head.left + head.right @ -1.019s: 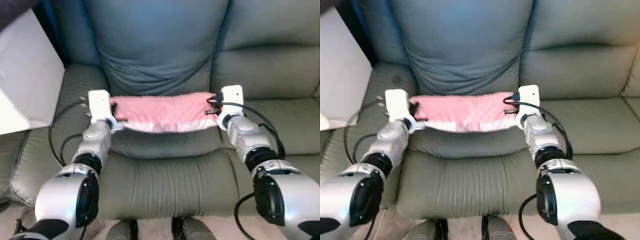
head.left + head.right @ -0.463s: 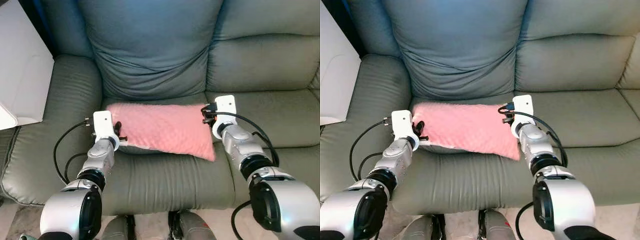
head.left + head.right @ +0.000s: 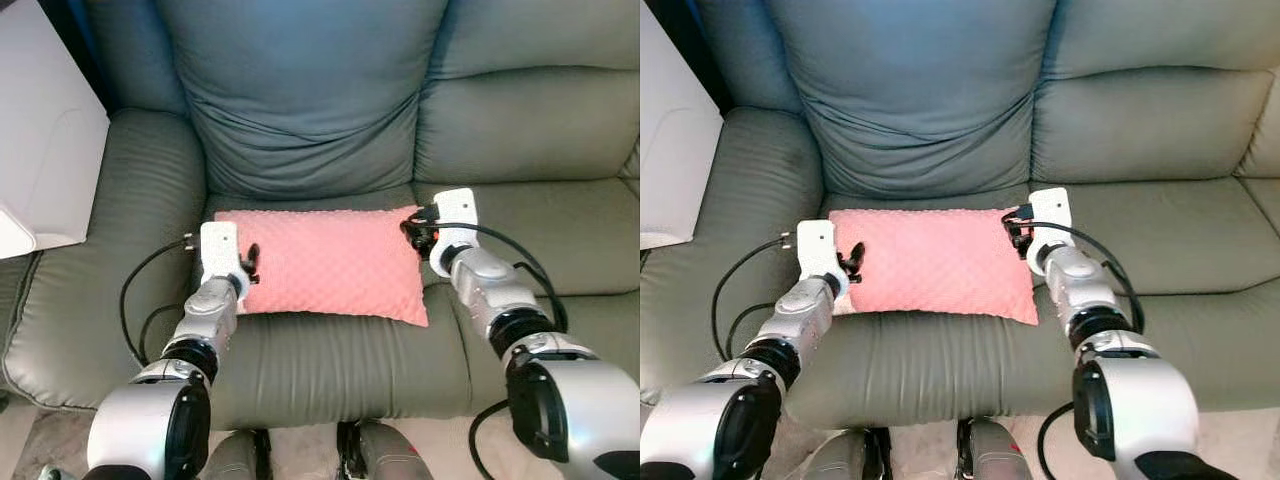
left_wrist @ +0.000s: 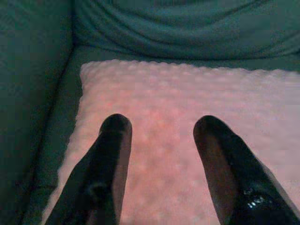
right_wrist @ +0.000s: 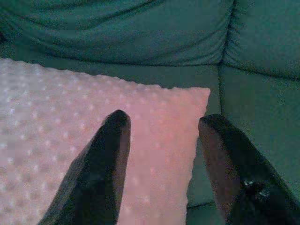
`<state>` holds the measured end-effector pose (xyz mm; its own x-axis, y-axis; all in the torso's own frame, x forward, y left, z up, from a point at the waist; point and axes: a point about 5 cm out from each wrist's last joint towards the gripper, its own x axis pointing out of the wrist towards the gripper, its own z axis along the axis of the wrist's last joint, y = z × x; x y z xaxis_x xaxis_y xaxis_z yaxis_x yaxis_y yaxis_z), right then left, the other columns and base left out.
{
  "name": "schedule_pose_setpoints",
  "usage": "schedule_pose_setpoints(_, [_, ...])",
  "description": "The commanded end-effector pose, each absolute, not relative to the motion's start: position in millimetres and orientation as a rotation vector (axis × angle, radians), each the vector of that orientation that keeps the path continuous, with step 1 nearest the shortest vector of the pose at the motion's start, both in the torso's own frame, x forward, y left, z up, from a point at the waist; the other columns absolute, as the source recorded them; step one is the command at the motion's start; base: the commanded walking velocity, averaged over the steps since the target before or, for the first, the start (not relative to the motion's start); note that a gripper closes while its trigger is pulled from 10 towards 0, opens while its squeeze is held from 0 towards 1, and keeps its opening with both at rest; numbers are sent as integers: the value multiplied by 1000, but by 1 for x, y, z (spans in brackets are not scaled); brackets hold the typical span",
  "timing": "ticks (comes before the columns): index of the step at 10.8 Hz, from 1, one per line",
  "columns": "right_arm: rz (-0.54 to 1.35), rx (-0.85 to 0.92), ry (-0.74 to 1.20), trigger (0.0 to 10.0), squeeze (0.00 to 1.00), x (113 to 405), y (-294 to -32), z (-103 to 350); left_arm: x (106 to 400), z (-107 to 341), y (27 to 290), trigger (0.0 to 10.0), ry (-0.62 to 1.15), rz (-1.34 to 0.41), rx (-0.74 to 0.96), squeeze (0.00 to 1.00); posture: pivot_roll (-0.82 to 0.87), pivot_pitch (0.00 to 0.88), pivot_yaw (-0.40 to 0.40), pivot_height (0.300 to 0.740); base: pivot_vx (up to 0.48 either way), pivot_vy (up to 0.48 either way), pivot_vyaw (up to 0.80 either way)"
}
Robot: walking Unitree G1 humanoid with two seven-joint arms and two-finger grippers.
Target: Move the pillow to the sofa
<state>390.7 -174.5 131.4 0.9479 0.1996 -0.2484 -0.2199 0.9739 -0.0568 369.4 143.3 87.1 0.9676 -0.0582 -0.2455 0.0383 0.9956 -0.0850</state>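
Item, left to right: my left gripper, black fingers parted and empty over the near left corner of the pink, dimpled, rectangular fabric pillow; the pillow lying flat on the seat of the grey-green leather sofa; my right gripper, fingers likewise parted, straddling the pillow's far right corner. Status, as I judge it: placement done, with only withdrawing both arms left.

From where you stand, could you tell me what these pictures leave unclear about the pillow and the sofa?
- Pink pillow: its underside, pressed against the seat cushion, is hidden in both eye views.
- Sofa: its right end and top are cut off by the frame edges.
- White object on the left: cropped, so unidentifiable.
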Motion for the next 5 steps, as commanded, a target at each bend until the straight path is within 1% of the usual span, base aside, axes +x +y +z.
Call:
schedule_pose_setpoints(1, [212,-65,254,10000,1000,388,-179,128,366,83,144,10000,253,-58,-84,1000,-144,278,13,740,0,0,0])
schedule_pose_setpoints(3, [216,-2,257,10000,1000,389,-183,132,372,95,146,10000,195,-72,-140,1000,-133,245,16,740,0,0,0])
schedule_pose_setpoints(5, [199,67,281,10000,1000,389,-189,132,373,99,159,10000,198,-64,-147,1000,-122,211,20,740,0,0,0])
